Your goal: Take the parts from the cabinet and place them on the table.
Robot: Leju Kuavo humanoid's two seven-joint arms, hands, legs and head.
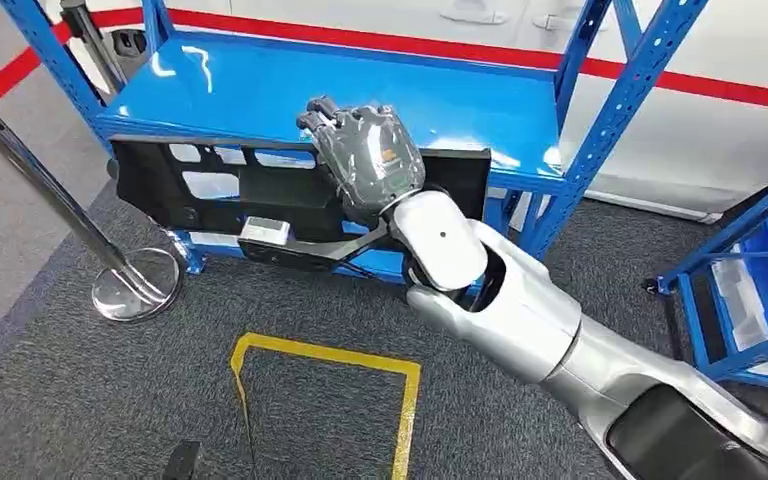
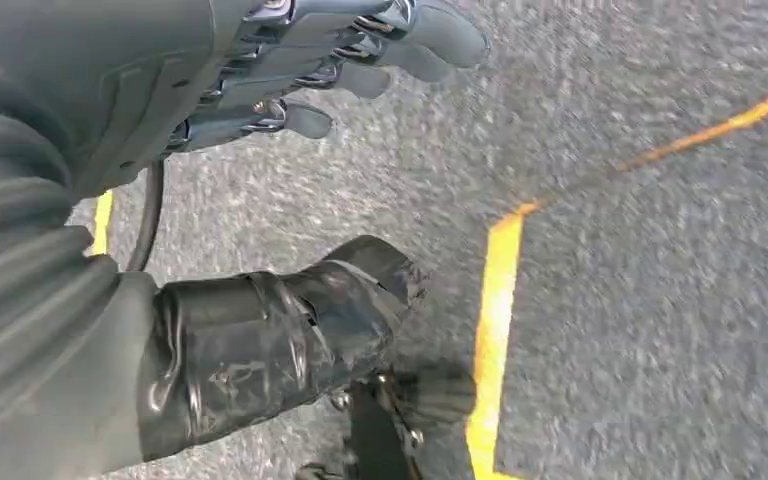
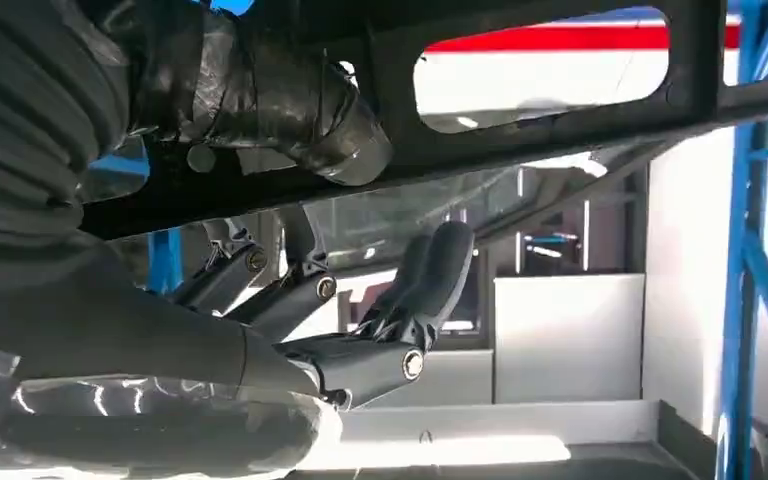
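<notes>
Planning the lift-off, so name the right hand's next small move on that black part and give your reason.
Probably draw the black panel straight back off the blue shelf. The right hand grips its top edge, thumb over the frame, fingers behind, and it hangs in front of the shelf edge.

My right hand covered the middle of the black part, its fingertips hidden behind the top edge; whether they gripped, I couldn't tell.
</notes>
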